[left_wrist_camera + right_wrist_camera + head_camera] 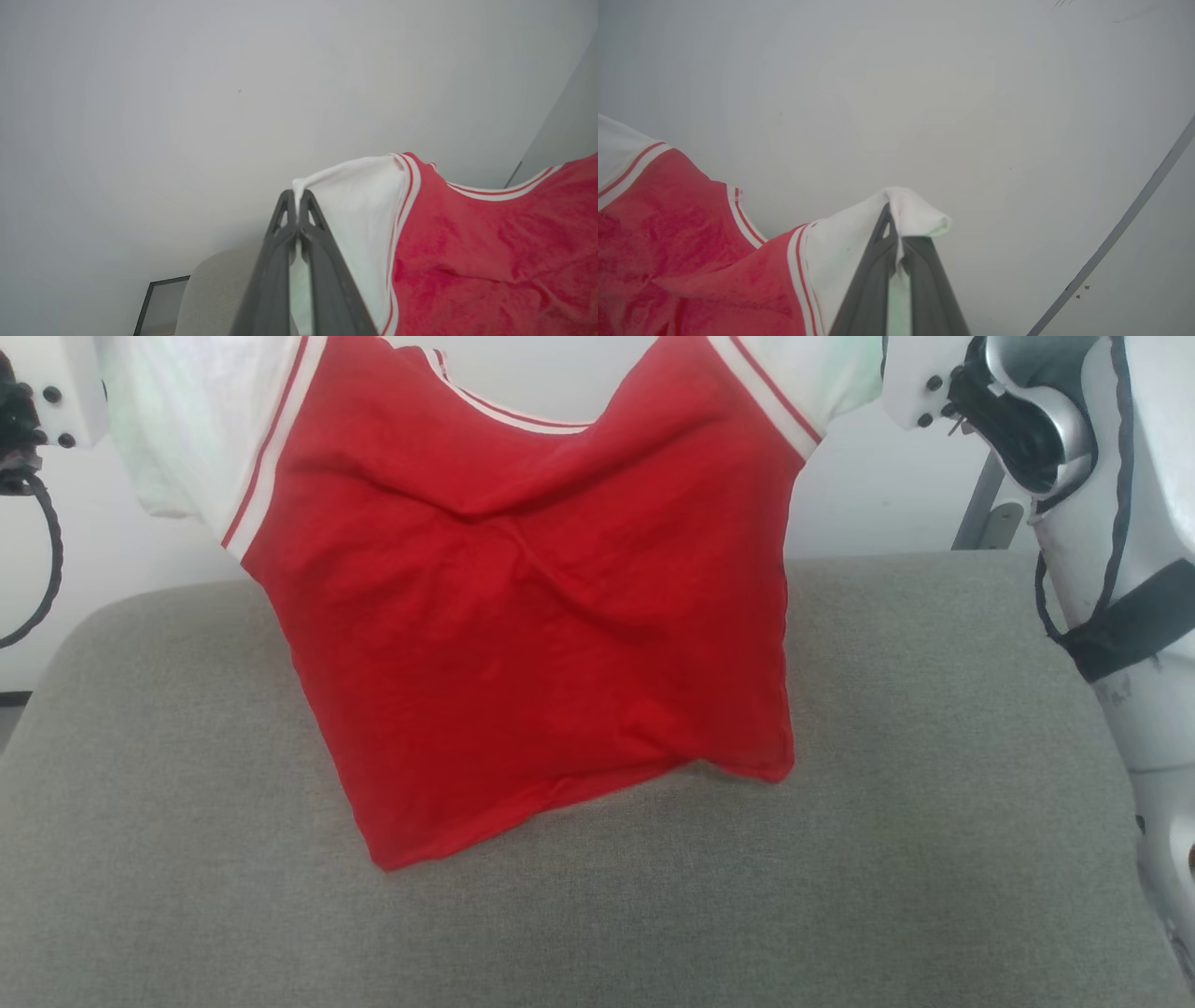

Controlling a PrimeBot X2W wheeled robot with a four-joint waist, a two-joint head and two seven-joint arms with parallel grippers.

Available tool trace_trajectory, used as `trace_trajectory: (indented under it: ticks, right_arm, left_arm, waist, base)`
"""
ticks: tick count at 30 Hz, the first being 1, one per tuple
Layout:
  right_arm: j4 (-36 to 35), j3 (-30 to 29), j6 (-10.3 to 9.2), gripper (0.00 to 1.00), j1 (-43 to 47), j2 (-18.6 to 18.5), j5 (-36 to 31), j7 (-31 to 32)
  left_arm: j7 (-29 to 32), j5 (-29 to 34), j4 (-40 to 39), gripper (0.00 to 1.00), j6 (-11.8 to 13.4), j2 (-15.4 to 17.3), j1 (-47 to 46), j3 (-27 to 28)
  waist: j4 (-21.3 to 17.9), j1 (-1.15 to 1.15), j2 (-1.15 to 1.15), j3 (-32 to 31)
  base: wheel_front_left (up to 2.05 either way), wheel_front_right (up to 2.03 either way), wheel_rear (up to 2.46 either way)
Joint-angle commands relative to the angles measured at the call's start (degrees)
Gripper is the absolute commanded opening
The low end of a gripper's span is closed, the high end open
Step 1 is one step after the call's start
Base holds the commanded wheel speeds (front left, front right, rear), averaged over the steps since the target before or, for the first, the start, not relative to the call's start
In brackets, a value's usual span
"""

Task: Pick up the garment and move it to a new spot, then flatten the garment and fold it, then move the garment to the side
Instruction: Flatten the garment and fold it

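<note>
Both arms were up, and the red T-shirt (523,616) hung between them like a banner over the grey seat cushion (934,756). In the left wrist view, the left gripper (296,198) had its two dark fingers pressed together on the edge of the white left sleeve (345,205). In the right wrist view, the right gripper (891,217) was pinched the same way on a rolled fold of the right sleeve (850,242), with cloth bulging over the tips. So each arm had one sleeve, and neither was better placed than the other.

The relation that mattered was this: the shirt fell straight down from the fingers, collar (523,415) at the top and hem (560,798) at the bottom, with its width stretched from gripper to gripper. The hem ran crooked, though. Its corner on the robot's left (387,863) dropped lower than the one on the right (782,773). Whether that low corner was brushing the cushion, I couldn't tell. The side facing the head camera was plain red, with creases pulling in toward the middle.

My read was that the carry was under way, with flattening next. The shirt looked set to go down hem first, and the skewed hem could easily bunch under it.
</note>
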Motion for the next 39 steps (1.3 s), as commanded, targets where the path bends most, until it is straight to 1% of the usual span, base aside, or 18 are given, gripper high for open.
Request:
trace_trajectory:
  ticks: [1, 4, 7, 8, 10, 11, 13, 17, 21, 23, 26, 28, 30, 32, 35, 39]
  right_arm:
    - [1.4, 0.5, 0.02, 0.0, -1.1, 0.0, -0.4, -1.2]
    - [3.9, 0.7, 0.01, 0.0, -2.7, -0.2, -0.5, -3.3]
    - [7.0, 1.4, 0.01, 0.0, -4.6, 0.0, -1.5, -5.8]
    - [7.0, 1.4, 0.01, 0.0, -4.6, 0.0, -1.5, -5.8]
    - [9.2, 1.5, 0.01, 0.0, -7.0, -0.2, -2.5, -8.1]
    - [11.3, 0.9, 0.01, 0.0, -9.4, -0.2, -3.9, -11.6]
    - [13.7, 0.3, 0.01, 0.0, -11.9, -0.2, -6.1, -15.4]
    - [18.5, -3.1, 0.01, 0.0, -18.0, 0.1, -11.8, -24.0]
    - [22.2, -6.5, 0.01, 0.0, -23.9, -0.1, -19.7, -31.7]
    - [23.0, -8.5, 0.01, 0.0, -26.4, -0.1, -24.0, -34.6]
    - [22.4, -11.8, 0.01, 0.0, -29.2, 0.3, -30.6, -36.6]
    - [21.1, -14.3, 0.01, 0.0, -29.8, 0.6, -35.1, -37.1]
    - [19.2, -16.3, 0.01, 0.0, -29.0, 1.3, -39.1, -37.4]
    - [17.6, -17.9, 0.01, 0.0, -27.2, 2.4, -42.1, -37.3]
    - [17.3, -19.6, 0.01, 0.0, -24.5, 3.6, -44.7, -37.4]
    - [19.9, -19.8, 0.01, 0.0, -19.5, 4.8, -45.7, -37.4]
  left_arm:
    - [-0.3, 0.2, -0.5, 0.0, 0.4, 0.1, -0.8, 0.2]
    - [-2.2, 0.5, -0.9, 0.0, 0.5, -0.1, -1.2, 0.4]
    - [-5.1, 1.2, -0.5, 0.0, 0.0, -0.8, -2.0, 0.5]
    - [-5.1, 1.2, -0.5, 0.0, 0.0, -0.8, -2.0, 0.5]
    - [-7.5, 2.0, 0.0, 0.0, -0.4, -1.2, -3.8, 0.6]
    - [-10.1, 3.0, 0.7, 0.0, -0.8, -2.0, -6.0, 0.7]
    - [-12.8, 3.8, 1.6, 0.0, -1.2, -2.7, -8.7, 0.7]
    - [-19.7, 6.3, 4.1, 0.0, -2.1, -4.3, -15.1, 0.6]
    - [-27.6, 8.6, 7.4, 0.0, -2.5, -5.7, -21.2, 0.7]
    - [-32.1, 10.1, 9.0, 0.0, -2.7, -6.5, -24.2, 0.6]
    - [-38.5, 11.7, 11.6, 0.0, -2.5, -7.6, -27.9, 0.5]
    - [-43.4, 12.9, 13.4, 0.0, -1.9, -8.3, -29.7, 0.7]
    - [-47.2, 13.4, 15.5, 0.0, -2.0, -9.5, -30.1, 0.7]
    - [-49.0, 13.4, 17.7, 0.0, -2.4, -10.5, -29.7, 0.8]
    - [-50.1, 13.3, 20.5, 0.0, -3.3, -11.6, -27.8, 0.7]
    - [-50.4, 12.2, 23.9, 0.0, -4.6, -13.4, -24.0, 0.4]
  waist:
    - [0.0, 0.0, 0.0, 0.3]
    - [0.0, 0.0, 0.0, 1.6]
    - [0.1, 0.0, 0.0, 3.4]
    - [0.1, 0.0, 0.0, 3.4]
    - [0.1, 0.0, 0.0, 5.3]
    - [0.2, 0.0, 0.0, 7.6]
    - [0.3, 0.0, 0.0, 10.0]
    - [0.7, 0.0, 0.0, 14.7]
    - [1.0, 0.0, 0.0, 19.5]
    - [1.4, 0.0, 0.0, 21.8]
    - [2.1, 0.0, 0.0, 25.2]
    - [2.6, 0.0, 0.0, 27.3]
    - [3.2, 0.0, 0.0, 28.8]
    - [3.7, 0.0, 0.0, 29.9]
    - [4.2, 0.0, 0.0, 30.3]
    - [4.7, 0.0, 0.0, 29.0]
  base:
    - [0.0, 0.0, 0.0]
    - [0.0, 0.0, 0.0]
    - [0.0, 0.0, 0.0]
    - [0.0, 0.0, 0.0]
    - [0.0, 0.0, 0.0]
    - [0.0, 0.0, 0.0]
    - [0.0, 0.0, 0.0]
    - [0.0, 0.0, 0.0]
    - [0.0, 0.0, 0.0]
    - [0.0, 0.0, 0.0]
    - [0.0, 0.0, 0.0]
    - [0.0, 0.0, 0.0]
    - [0.0, 0.0, 0.0]
    - [0.0, 0.0, 0.0]
    - [0.0, 0.0, 0.0]
    - [0.0, 0.0, 0.0]
